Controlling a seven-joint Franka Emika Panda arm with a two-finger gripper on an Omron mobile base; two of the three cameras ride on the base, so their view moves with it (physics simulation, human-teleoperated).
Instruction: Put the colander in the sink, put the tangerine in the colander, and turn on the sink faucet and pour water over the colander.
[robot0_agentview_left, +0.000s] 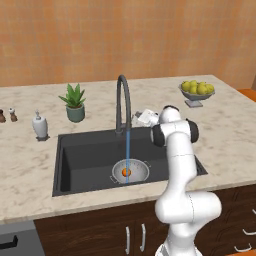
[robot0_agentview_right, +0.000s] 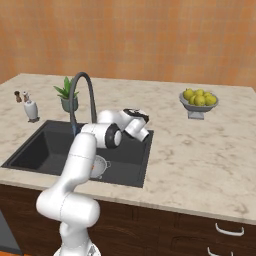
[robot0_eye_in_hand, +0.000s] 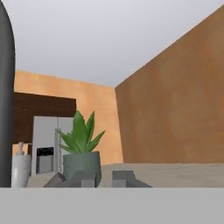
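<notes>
The two-finger gripper (robot0_agentview_left: 145, 118) hovers over the marble counter just right of the base of the tall dark grey gooseneck faucet (robot0_agentview_left: 123, 102), behind the sink's far rim. Its dark fingertips (robot0_eye_in_hand: 83, 178) look apart with nothing between them, though how wide cannot be told.

In front of the hand, a blue stream of water falls from the spout into the small round silvery perforated colander (robot0_agentview_left: 130, 171), which sits in the right part of the large rectangular dark grey sink (robot0_agentview_left: 80, 162). The small bright orange tangerine (robot0_agentview_left: 126, 172) lies inside it, under the stream.

All three steps appear done. The sound move is probably to lift the hand clear without nudging the spout, so the water keeps landing on the fruit.

Farther off stand a potted green plant (robot0_agentview_left: 75, 103), a white soap dispenser (robot0_agentview_left: 40, 125) and a grey footed bowl of yellow-green fruit (robot0_agentview_left: 196, 91).
</notes>
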